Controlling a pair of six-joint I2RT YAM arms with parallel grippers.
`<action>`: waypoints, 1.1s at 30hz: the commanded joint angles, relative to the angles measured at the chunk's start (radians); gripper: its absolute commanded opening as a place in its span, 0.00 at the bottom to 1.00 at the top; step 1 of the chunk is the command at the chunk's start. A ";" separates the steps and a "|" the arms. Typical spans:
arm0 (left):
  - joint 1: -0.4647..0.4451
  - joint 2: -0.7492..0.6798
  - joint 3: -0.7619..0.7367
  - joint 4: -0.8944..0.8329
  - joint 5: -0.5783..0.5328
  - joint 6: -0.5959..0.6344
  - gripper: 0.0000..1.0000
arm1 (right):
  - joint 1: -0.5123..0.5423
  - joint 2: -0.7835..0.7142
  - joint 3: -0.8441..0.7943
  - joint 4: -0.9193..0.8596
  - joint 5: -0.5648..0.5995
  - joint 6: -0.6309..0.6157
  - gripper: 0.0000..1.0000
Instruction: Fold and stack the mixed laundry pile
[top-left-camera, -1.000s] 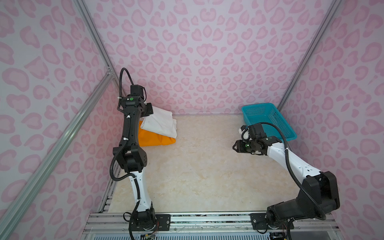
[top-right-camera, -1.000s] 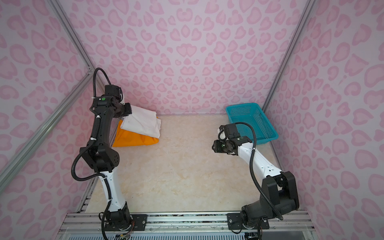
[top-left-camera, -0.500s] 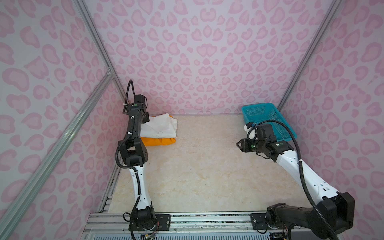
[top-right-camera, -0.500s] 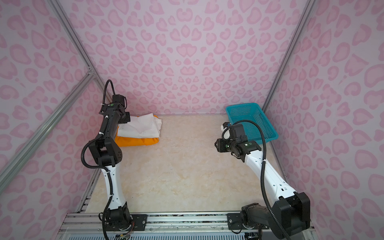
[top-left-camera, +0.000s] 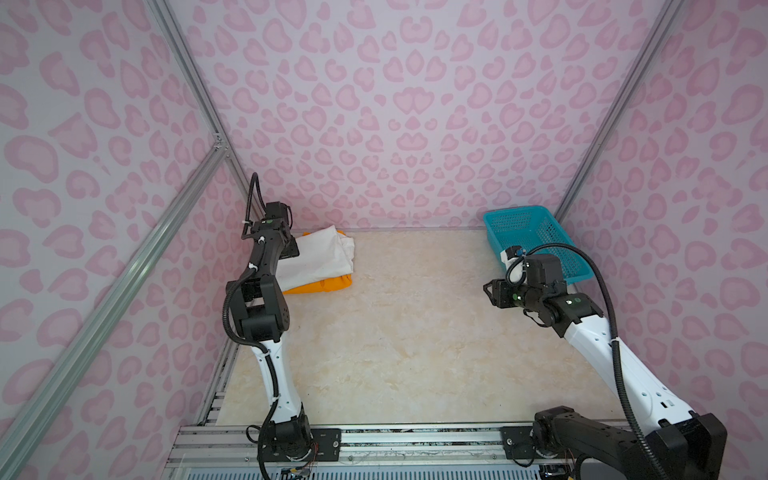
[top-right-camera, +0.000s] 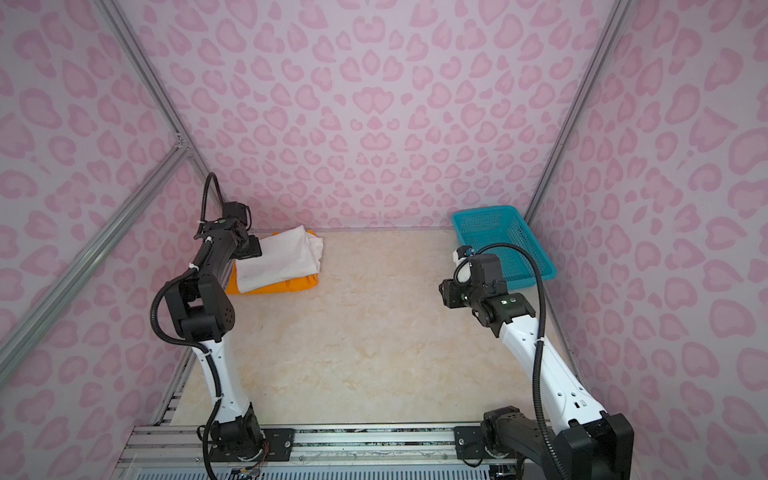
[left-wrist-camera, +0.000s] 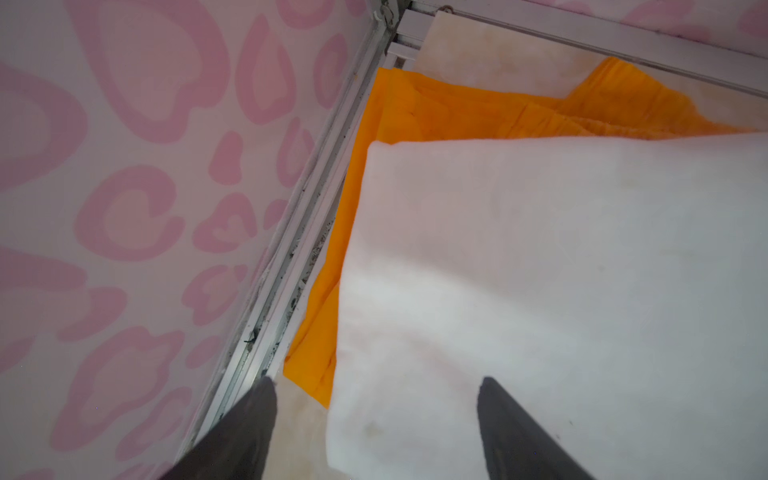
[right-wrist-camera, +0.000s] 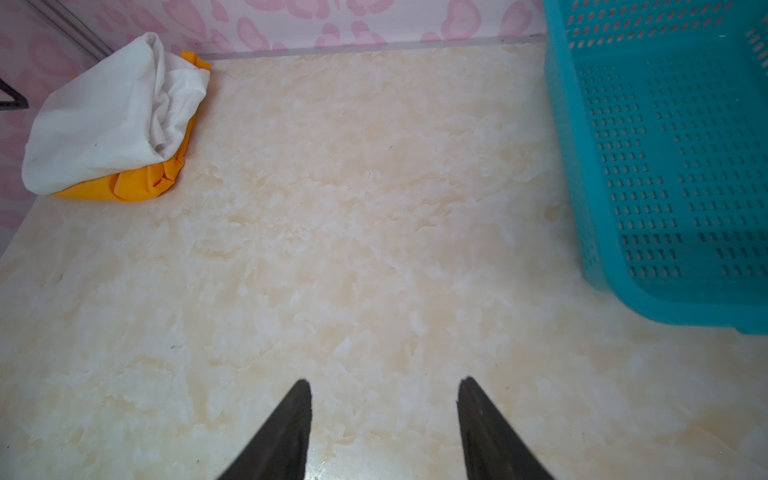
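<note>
Mixed laundry pile (top-left-camera: 320, 266) is found stacked in the far left corner of the table (top-left-camera: 395, 332), against the wall rail (left-wrist-camera: 291, 266). The white T-shirt (top-left-camera: 316, 259) is folded on top of the orange shorts (top-left-camera: 328, 286), which show at the edges. Left gripper (left-wrist-camera: 376, 382) is positioned just above the T-shirt's wall-side edge, jaws spread, nothing between them. Right gripper (right-wrist-camera: 384, 380) is positioned over bare tabletop near the teal basket (top-left-camera: 515, 210), jaws apart, empty.

Risk: the T-shirt's centre-facing side is bunched, not flat, so the fold could spring open or slide off. One left finger (left-wrist-camera: 515, 436) is placed over the cloth, so the top layer could be snagged and dragged if the arm is withdrawn low.
</note>
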 joint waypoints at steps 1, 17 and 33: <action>0.000 -0.403 -0.208 0.252 0.123 -0.005 0.81 | -0.042 -0.007 -0.016 0.069 0.079 0.004 0.65; -0.092 -0.942 -1.234 0.982 0.206 0.030 0.97 | -0.127 0.049 -0.374 0.815 0.314 -0.067 0.99; -0.128 -0.710 -1.588 1.658 0.187 0.076 0.97 | -0.216 0.335 -0.660 1.442 0.353 -0.086 0.99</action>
